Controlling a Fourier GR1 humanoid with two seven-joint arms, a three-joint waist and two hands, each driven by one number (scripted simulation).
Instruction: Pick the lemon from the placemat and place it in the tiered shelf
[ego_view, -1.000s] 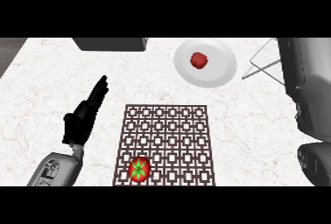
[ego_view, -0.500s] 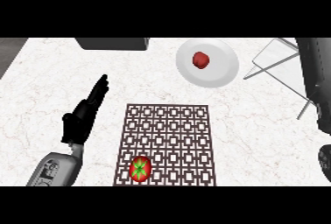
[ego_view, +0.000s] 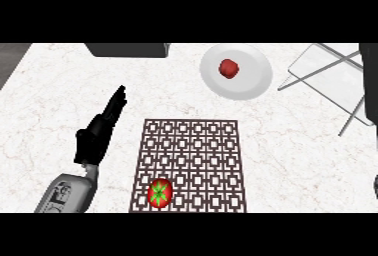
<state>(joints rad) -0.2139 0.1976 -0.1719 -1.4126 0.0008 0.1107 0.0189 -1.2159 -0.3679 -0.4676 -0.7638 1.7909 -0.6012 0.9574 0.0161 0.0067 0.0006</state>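
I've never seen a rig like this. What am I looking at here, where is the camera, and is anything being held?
The camera sits at a humanoid robot's head, looking steeply down on a marble counter. The grey forearm ending in a black hand is the robot's left hand, fingers straight, resting open and holding nothing. The right hand is out of view. A patterned placemat carries a red fruit with a green top, not visibly a lemon. Farther back, a white plate holds a small red item; a wire shelf stands at right.
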